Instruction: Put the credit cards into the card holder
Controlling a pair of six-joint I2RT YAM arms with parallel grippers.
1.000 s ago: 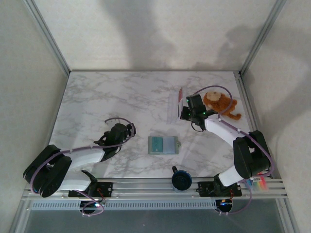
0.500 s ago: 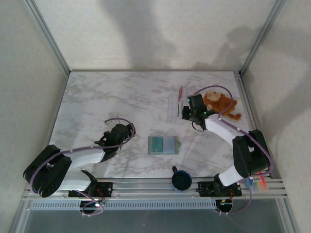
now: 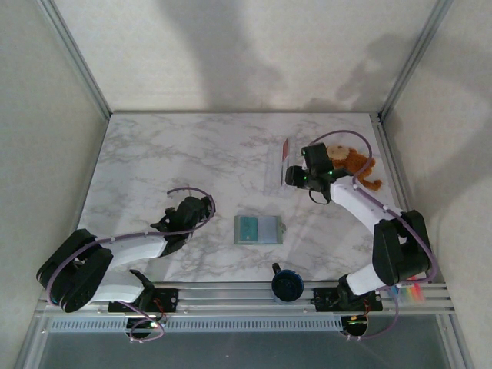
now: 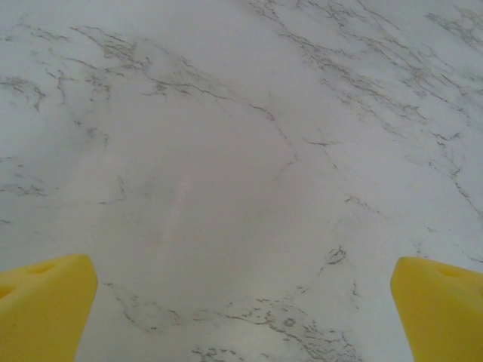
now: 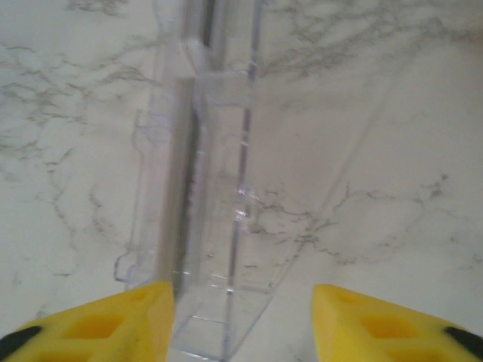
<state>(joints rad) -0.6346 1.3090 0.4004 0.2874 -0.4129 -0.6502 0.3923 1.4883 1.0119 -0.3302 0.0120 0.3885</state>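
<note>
The card holder (image 3: 257, 229) lies open and flat on the marble near the table's front middle, teal inside. A red and white credit card (image 3: 286, 147) stands at the far end of a clear plastic stand (image 3: 274, 171). My right gripper (image 3: 295, 176) is at the stand's right side. In the right wrist view that gripper (image 5: 241, 324) is open, its yellow fingers (image 5: 113, 320) either side of the clear stand's (image 5: 204, 226) near end. My left gripper (image 3: 203, 208) rests low at the left, open over bare marble (image 4: 241, 309).
A brown plush toy (image 3: 352, 164) lies just right of the right wrist, near the right frame post. A dark blue mug (image 3: 286, 285) sits on the front rail. Walls enclose the table on three sides.
The right gripper's jaws have parted from shut to open beside the clear stand, and its wrist has shifted slightly toward the plush toy. The left arm has not moved.
</note>
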